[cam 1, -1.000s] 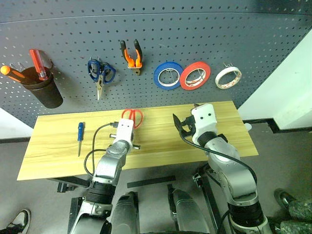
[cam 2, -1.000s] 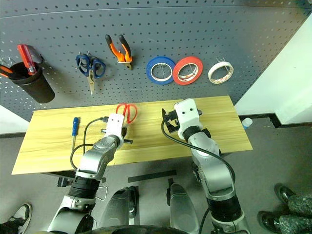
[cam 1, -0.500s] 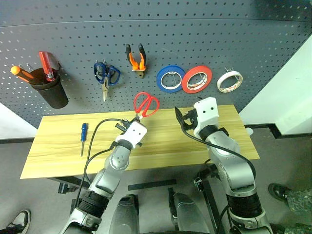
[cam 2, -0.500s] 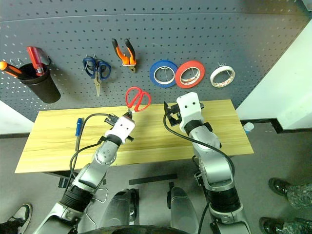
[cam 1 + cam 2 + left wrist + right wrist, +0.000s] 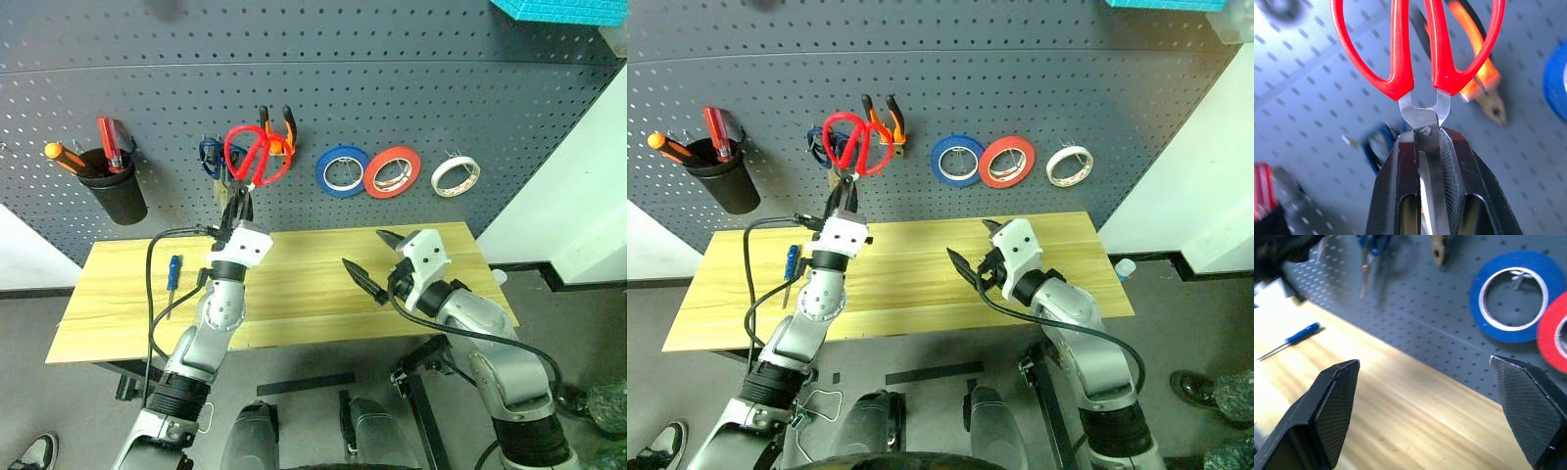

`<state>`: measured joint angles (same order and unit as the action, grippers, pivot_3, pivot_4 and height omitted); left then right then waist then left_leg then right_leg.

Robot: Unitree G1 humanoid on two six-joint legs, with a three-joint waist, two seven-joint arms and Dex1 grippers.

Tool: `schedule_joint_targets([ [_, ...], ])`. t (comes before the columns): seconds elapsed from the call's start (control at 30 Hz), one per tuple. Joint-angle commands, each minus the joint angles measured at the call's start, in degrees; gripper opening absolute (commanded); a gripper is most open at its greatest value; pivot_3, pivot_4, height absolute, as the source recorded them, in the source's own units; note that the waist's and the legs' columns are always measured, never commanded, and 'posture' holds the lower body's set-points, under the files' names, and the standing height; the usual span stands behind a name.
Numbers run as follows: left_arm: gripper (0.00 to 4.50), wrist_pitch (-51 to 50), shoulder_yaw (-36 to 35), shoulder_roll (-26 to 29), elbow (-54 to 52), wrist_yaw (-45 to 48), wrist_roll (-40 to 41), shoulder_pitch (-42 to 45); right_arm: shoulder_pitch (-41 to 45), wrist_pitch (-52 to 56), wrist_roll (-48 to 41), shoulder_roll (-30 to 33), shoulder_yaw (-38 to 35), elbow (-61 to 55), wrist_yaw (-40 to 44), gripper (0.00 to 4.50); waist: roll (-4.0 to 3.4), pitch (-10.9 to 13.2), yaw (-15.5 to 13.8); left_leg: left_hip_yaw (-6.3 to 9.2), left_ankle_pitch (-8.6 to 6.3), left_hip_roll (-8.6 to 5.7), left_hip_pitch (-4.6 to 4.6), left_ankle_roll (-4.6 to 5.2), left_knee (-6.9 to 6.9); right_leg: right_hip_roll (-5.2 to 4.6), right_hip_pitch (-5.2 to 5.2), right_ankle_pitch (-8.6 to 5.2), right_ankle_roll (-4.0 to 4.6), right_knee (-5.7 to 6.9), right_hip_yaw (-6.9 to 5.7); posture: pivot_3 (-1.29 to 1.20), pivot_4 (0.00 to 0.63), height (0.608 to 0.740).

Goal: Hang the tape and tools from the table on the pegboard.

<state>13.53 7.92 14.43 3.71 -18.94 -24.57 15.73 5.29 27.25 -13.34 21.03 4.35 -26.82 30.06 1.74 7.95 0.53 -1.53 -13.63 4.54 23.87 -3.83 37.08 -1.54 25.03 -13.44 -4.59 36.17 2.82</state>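
My left gripper (image 5: 236, 204) is shut on the blades of the red-handled scissors (image 5: 257, 155), handles up, held in front of the pegboard (image 5: 411, 88). In the left wrist view the scissors (image 5: 1418, 44) rise from between the black fingers (image 5: 1396, 186). Just behind them hang the orange-handled pliers (image 5: 285, 137). The whitish tape (image 5: 456, 174) hangs on a hook at the right. The blue-handled screwdriver (image 5: 171, 272) lies on the table (image 5: 313, 294) at the left. My right gripper (image 5: 370, 257) is open and holds nothing, hovering over the table's right half.
A blue roll (image 5: 342, 170) and a red roll (image 5: 392, 171) hang between the pliers and the tape. Blue-handled scissors (image 5: 211, 157) hang just left of the held scissors. A black cup (image 5: 118, 194) with red and orange screwdrivers sits far left on the board.
My left gripper has lifted the red scissors off the table and turned them handles-up against the pegboard. The right gripper has drawn back a little and stays open. The camera has tilted.
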Motion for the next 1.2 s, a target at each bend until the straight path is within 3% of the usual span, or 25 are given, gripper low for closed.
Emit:
schedule_joint_targets([
  [0.03, 0.24, 2.3, -2.0, -0.1, -1.6, -2.2, -1.4, 1.6, 0.7, -1.7, -5.5, -0.2, -1.6, -4.9, 3.0, 4.50, -0.01, -0.1, 0.0, 0.00, 0.00, 0.00, -0.09, 0.00, -0.01, 0.00, -0.08, 0.00, 0.00, 0.00, 0.00, 0.05, 0.056, 0.721],
  [0.27, 0.24, 3.4, -4.1, 0.7, 2.5, -4.3, -2.4, 3.8, 3.1, -0.9, -13.2, -0.4, -3.5, -10.0, 4.0, 4.50, 0.09, -0.5, 0.0, 0.00, 0.00, 0.00, -0.48, -0.01, 0.00, 0.00, -0.48, -0.01, 0.01, -0.02, 0.00, 0.05, 0.052, 0.721],
  [0.63, 0.24, 3.2, -7.1, -0.1, 10.5, -5.0, 0.6, 8.0, 4.4, -0.8, -13.5, 0.9, -3.2, -9.6, 3.2, 4.50, 0.16, -1.3, -0.1, 0.00, 0.00, 0.00, -0.51, 0.00, 0.00, 0.00, -0.51, 0.00, 0.00, 0.01, 0.00, 0.04, 0.047, 0.721],
  [1.2, 0.24, 7.5, -6.4, -1.3, 16.2, -3.2, 2.1, 4.9, 4.3, -0.5, -12.7, 2.2, -2.7, -9.1, 2.0, 4.50, 0.15, -1.6, 0.0, 0.00, 0.00, 0.00, -0.54, 0.00, 0.02, 0.01, -0.53, 0.01, 0.00, 0.07, 0.01, 0.02, 0.047, 0.721],
])
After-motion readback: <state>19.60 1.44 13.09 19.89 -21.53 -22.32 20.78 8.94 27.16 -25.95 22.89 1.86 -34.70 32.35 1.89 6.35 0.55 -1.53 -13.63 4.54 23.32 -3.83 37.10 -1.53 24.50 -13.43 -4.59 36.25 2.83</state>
